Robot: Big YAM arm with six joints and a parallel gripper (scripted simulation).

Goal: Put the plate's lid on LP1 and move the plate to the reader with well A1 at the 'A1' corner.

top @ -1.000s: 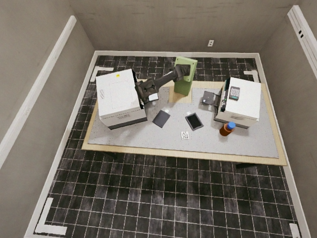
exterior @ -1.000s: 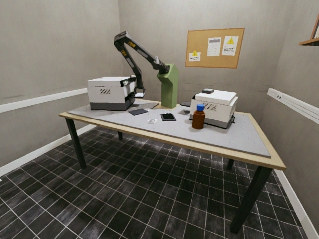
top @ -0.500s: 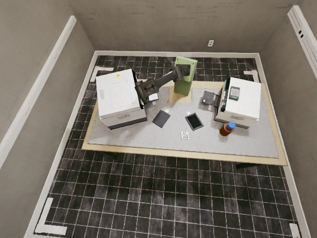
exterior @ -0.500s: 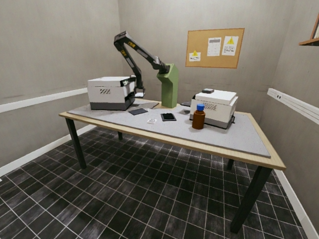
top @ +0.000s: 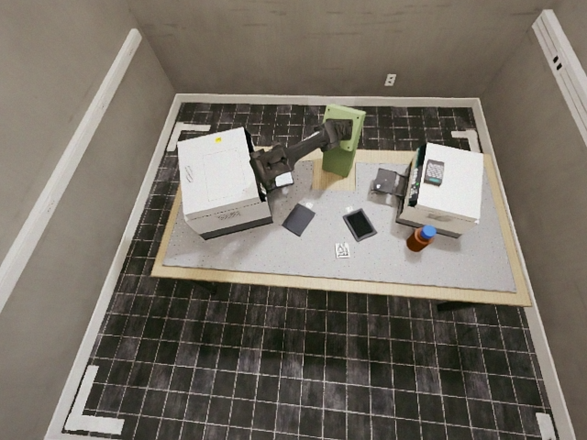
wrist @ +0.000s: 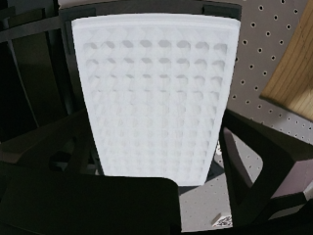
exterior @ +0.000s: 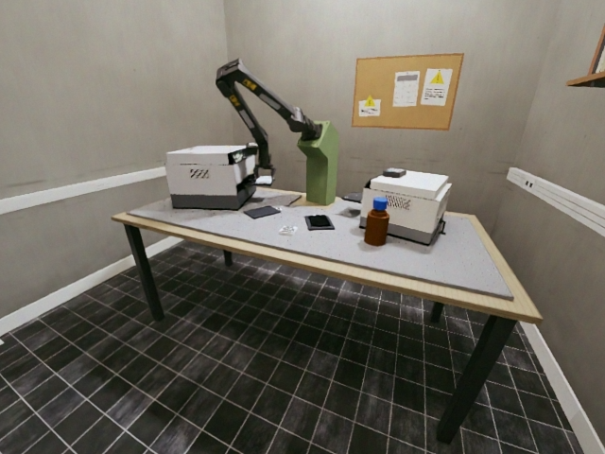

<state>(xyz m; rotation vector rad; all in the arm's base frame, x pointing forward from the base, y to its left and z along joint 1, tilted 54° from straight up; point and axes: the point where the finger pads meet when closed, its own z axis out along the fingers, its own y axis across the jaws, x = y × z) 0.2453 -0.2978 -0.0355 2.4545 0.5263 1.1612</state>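
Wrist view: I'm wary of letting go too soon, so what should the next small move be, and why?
Probably ease straight down slightly: the plate lies between the fingers, over the reader's dark stage, but whether it's seated can't be told.

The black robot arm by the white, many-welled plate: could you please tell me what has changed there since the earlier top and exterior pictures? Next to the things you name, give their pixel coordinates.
Nothing has visibly changed. The black gripper (top: 276, 179) (exterior: 264, 172) (wrist: 156, 115) stays at the white, many-welled plate (top: 283, 179) (exterior: 264, 180) (wrist: 156, 98), with no grasp or release visible. The brown bottle with the blue cap (top: 420, 238) (exterior: 376, 227) is also where it was.
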